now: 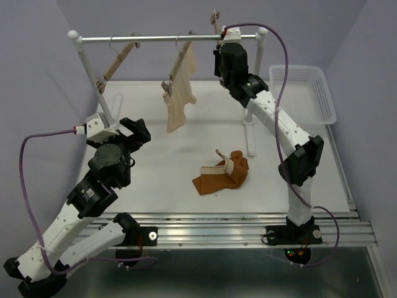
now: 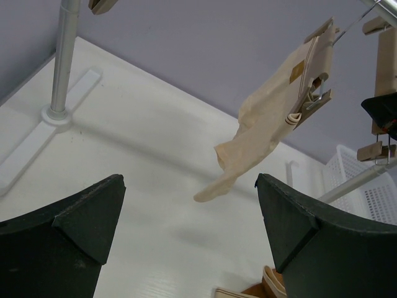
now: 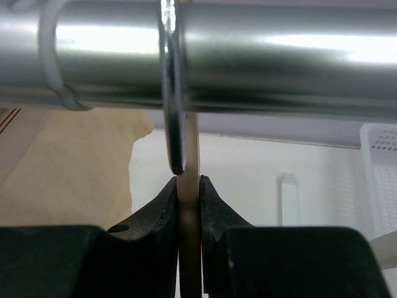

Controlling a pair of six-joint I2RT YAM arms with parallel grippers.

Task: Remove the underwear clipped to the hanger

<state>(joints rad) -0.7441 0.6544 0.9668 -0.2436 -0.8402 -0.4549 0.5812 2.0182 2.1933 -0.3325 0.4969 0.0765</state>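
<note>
The rust-brown underwear point(image 1: 220, 177) lies crumpled on the white table, free of any clip; its edge shows at the bottom of the left wrist view point(image 2: 254, 290). My right gripper point(image 1: 224, 42) is up at the rail, shut on the light wooden bar of the right hanger point(image 1: 215, 18). In the right wrist view the bar point(image 3: 189, 248) is pinched between both fingers of the right gripper point(image 3: 188, 183), with its metal hook point(image 3: 172, 93) over the rail. My left gripper point(image 1: 138, 130) is open and empty, high over the table's left side; in its own view the gripper point(image 2: 189, 186) faces the rack.
A cream-beige garment point(image 1: 180, 93) hangs clipped to the middle hanger point(image 1: 178, 62); it also shows in the left wrist view point(image 2: 273, 118). A bare hanger point(image 1: 118, 62) hangs at the left. The metal rail point(image 1: 155, 38) stands on two white posts. A white basket point(image 1: 304, 93) sits far right.
</note>
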